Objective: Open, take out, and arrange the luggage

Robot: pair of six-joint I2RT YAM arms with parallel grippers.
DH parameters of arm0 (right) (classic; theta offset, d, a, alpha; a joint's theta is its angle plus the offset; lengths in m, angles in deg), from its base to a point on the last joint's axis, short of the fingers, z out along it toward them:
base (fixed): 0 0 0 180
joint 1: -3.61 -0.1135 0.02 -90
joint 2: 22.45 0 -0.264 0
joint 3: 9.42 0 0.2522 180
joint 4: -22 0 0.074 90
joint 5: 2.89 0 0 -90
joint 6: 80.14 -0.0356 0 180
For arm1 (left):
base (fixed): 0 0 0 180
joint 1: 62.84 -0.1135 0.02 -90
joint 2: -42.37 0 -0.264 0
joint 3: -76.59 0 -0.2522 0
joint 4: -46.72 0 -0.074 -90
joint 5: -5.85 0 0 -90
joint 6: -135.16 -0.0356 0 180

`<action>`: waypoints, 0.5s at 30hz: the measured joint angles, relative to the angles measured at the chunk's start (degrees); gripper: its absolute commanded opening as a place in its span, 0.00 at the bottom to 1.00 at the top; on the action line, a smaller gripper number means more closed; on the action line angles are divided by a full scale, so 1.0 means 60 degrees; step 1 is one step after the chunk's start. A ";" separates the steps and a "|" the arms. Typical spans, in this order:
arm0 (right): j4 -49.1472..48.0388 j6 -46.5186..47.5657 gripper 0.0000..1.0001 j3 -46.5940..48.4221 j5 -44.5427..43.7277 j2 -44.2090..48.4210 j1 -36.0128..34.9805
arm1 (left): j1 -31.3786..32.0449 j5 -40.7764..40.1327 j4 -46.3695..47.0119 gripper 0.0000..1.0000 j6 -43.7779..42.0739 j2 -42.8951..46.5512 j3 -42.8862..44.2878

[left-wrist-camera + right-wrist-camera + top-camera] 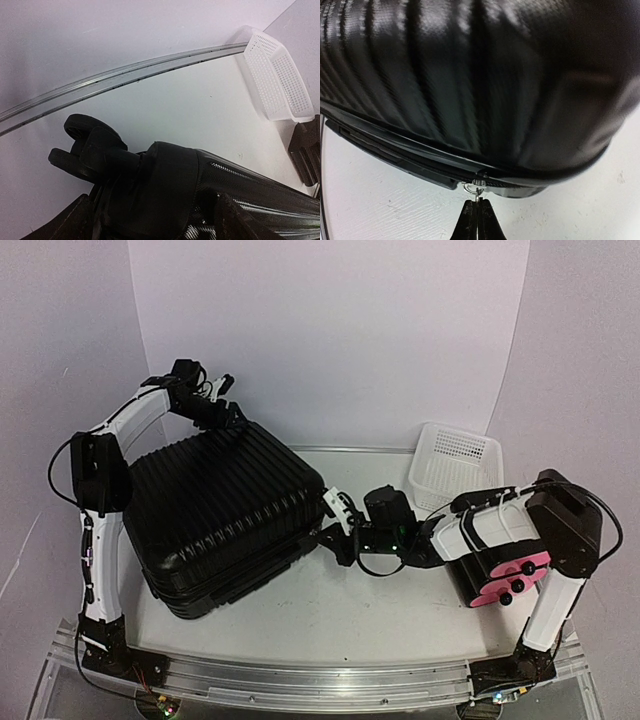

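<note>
The luggage (220, 515) is a big black ribbed hard-shell case lying on the left half of the table, its zip closed. My left gripper (222, 400) reaches over its far corner. In the left wrist view that corner (170, 180) with its small wheels (85, 145) fills the gap between the wide-apart fingers (235, 217); whether they touch it I cannot tell. My right gripper (335, 508) is at the case's right corner. Its tips (478, 205) are shut on the metal zipper pull (473, 188) at the zip seam (395, 150).
A white mesh basket (455, 465) stands at the back right of the table (330, 610), also seen as the basket (277, 82) in the left wrist view. A metal rail (125, 75) runs along the table's far edge by the white backdrop.
</note>
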 measured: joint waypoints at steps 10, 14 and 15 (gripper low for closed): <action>-0.0153 -0.1045 0.00 -0.0120 -0.0069 0.0007 0.1235 | 0.0029 0.0510 0.0801 0.78 -0.0474 0.0208 -0.0681; 0.0339 -0.0776 0.00 0.0750 0.0036 -0.0557 0.1832 | 0.0124 0.0630 0.0841 0.78 -0.0652 0.0222 -0.0739; 0.0404 -0.0634 0.00 0.0998 0.0095 -0.0750 0.1956 | 0.0153 0.0641 0.0827 0.78 -0.0707 0.0229 -0.0743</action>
